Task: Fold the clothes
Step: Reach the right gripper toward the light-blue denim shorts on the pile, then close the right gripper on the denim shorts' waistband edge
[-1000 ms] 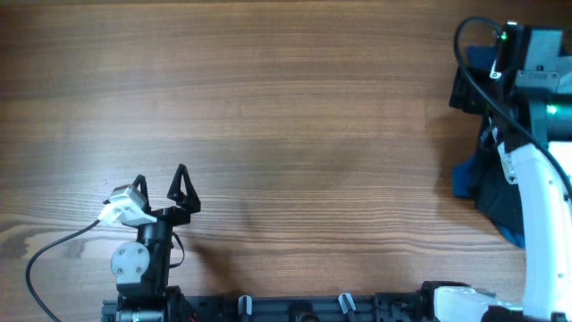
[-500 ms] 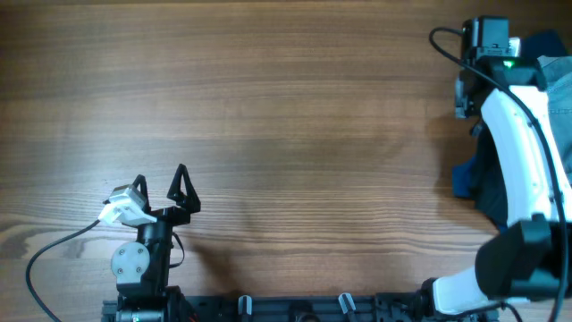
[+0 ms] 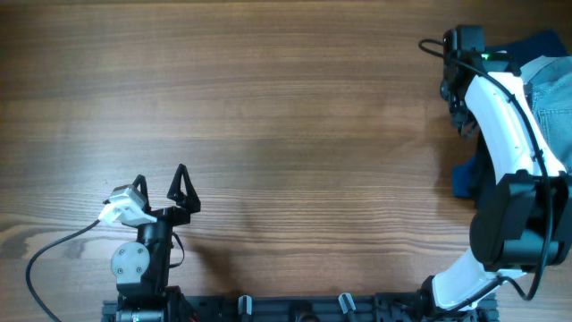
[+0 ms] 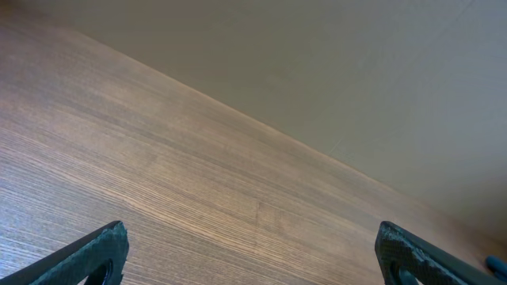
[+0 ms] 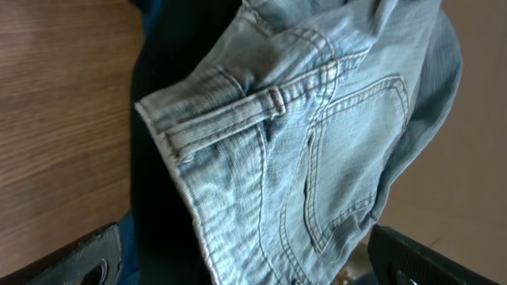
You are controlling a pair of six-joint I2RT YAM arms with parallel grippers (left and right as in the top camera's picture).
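Note:
The light blue denim shorts (image 5: 301,150) fill the right wrist view, with waistband, belt loop and a stitched back pocket showing; they lie on top of a dark fabric pile (image 5: 162,119). In the overhead view the shorts (image 3: 552,89) lie at the far right edge, mostly behind the right arm. My right gripper (image 5: 245,265) is open, its fingers spread wide just above the denim. Its jaws are hidden under the wrist in the overhead view. My left gripper (image 3: 161,185) is open and empty over bare wood at the front left, far from the shorts.
A dark navy and blue fabric pile (image 3: 474,179) lies under and beside the shorts at the right edge. The wooden table (image 3: 268,107) spreads across the rest of the overhead view. A rail with clips (image 3: 295,306) runs along the front edge.
The right arm has come down over the pile at the table's right edge, uncovering the light denim. The left arm has not moved.

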